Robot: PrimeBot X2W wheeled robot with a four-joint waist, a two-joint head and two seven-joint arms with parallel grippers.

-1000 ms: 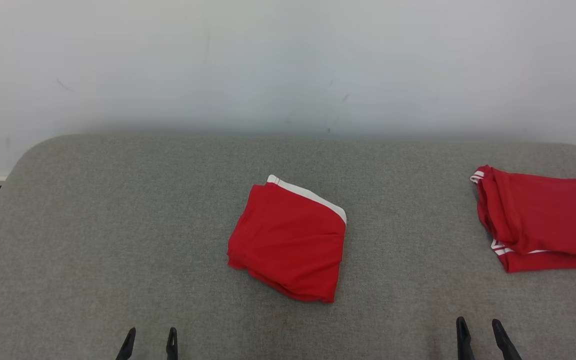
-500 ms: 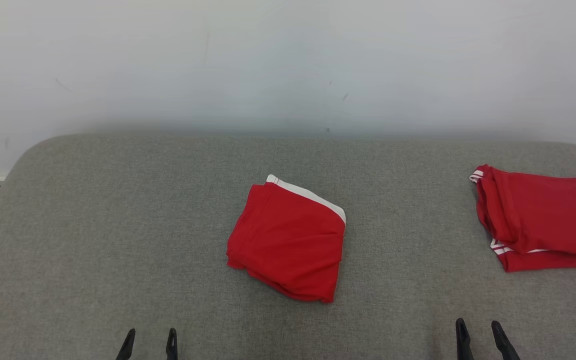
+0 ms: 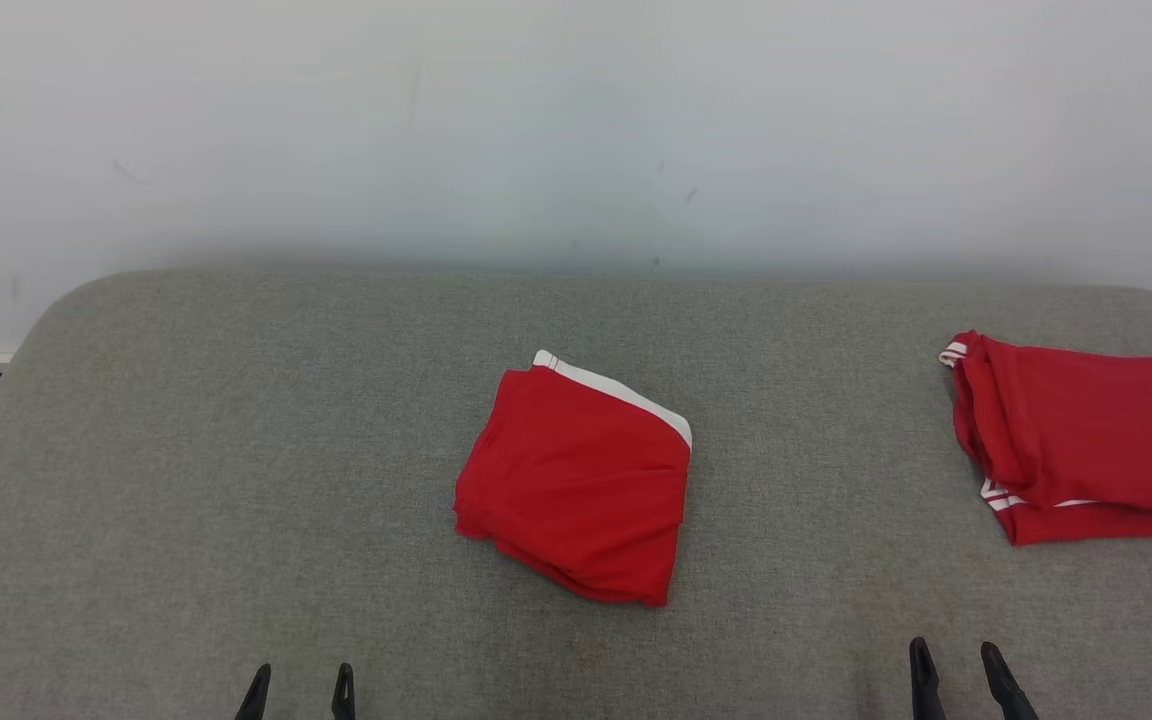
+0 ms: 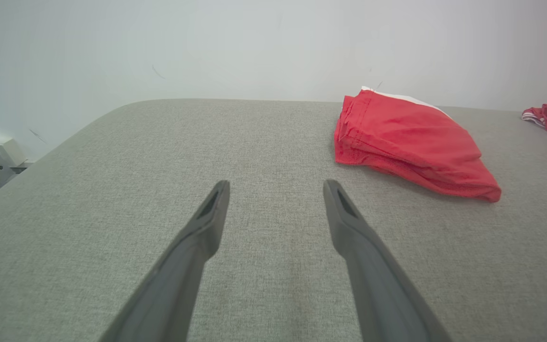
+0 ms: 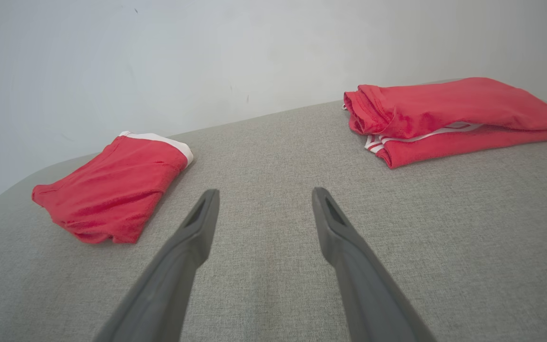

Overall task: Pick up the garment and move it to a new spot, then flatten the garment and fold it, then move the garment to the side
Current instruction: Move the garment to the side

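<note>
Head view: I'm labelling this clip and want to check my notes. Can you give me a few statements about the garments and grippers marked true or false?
1. The folded red garment with a white band lies near the middle of the grey table. True.
2. The left gripper is shut on that garment. False: it is open, apart from it, holding nothing.
3. A second red garment lies at the table's right side. True.
4. The right gripper rests on the second garment. False: it is open, over bare table.
5. The two garments touch. False: bare table separates them.
</note>
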